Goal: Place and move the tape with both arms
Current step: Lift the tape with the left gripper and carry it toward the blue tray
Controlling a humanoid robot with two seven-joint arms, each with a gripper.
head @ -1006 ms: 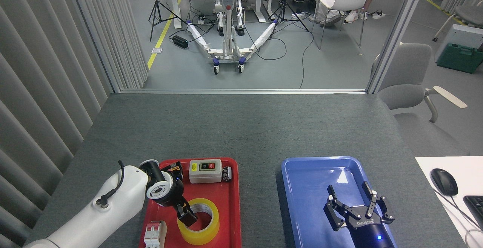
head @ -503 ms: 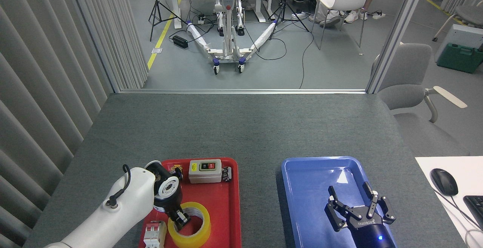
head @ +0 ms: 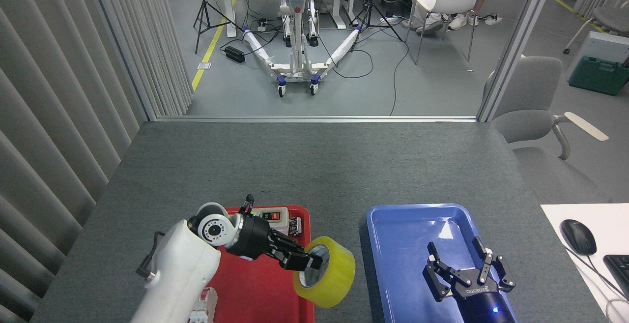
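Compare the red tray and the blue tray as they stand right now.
The red tray sits left and holds a switch box at its far end; the blue tray sits right and shows nothing lying in it. The left gripper holds the tape at the red tray's right edge; the right gripper hovers open over the blue tray. Both rest on the grey table.

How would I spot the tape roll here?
Find the red tray near the grey table's front edge. At its right edge, the left claw holds the tape lifted and tilted. It is the only translucent yellow ring, with a white core.
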